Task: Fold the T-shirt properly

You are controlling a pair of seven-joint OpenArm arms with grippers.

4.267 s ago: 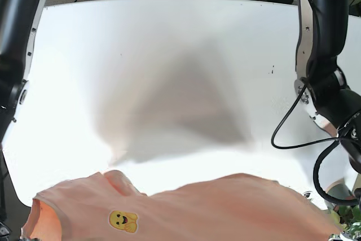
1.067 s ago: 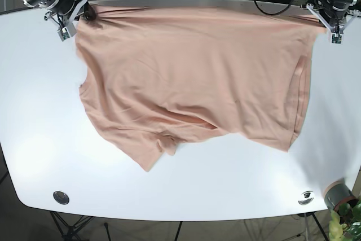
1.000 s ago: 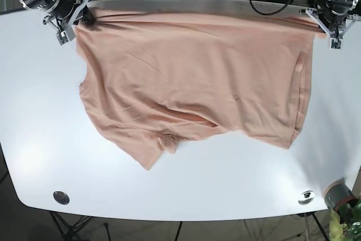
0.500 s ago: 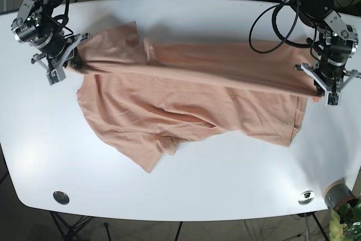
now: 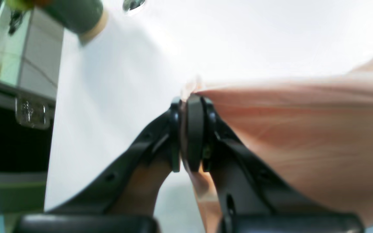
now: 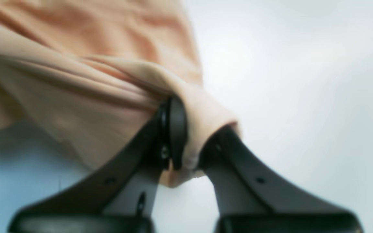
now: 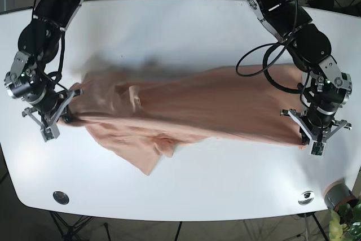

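Observation:
A salmon-pink T-shirt (image 7: pixel 186 111) lies stretched across the white table (image 7: pixel 180 32), its far edge folded over toward the near side. My left gripper (image 7: pixel 308 141) is shut on the shirt's right corner; in the left wrist view its fingers (image 5: pixel 194 129) pinch the fabric (image 5: pixel 303 129). At the left side of the base view my right gripper (image 7: pixel 61 121) is shut on the other corner. The right wrist view shows cloth (image 6: pixel 86 84) bunched over its fingers (image 6: pixel 173 129). A sleeve (image 7: pixel 148 159) trails toward the near edge.
A grey cup with a tan band (image 7: pixel 338 195) stands at the table's near right corner, next to a green plant (image 7: pixel 348 218). Two round metal grommets (image 7: pixel 61 197) (image 7: pixel 306 197) sit near the front edge. Cables hang around the left arm (image 7: pixel 271 66).
Both grippers have carried the shirt's far edge from the back of the table toward the near side, folding it over the lower part. Both stay shut on the fabric.

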